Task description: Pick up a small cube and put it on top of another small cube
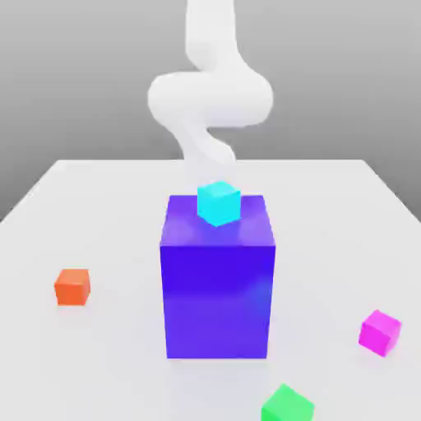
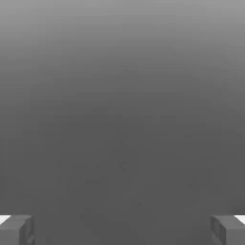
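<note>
A small cyan cube [image 1: 219, 203] rests on top of a tall blue-purple block [image 1: 218, 279] in the middle of the white table [image 1: 99, 214]. Three more small cubes lie on the table: an orange one [image 1: 72, 287] at the exterior view's left, a magenta one [image 1: 380, 332] at its right, and a green one [image 1: 287, 404] at the front edge. My white arm [image 1: 210, 99] rises behind the block. In the hand view my gripper [image 2: 122, 229] is open, its grey fingertips [image 2: 16, 229] far apart with nothing between them, facing a plain grey background.
The tall block stands between the arm and the front cubes. Bare table surface lies on both sides of it and behind it.
</note>
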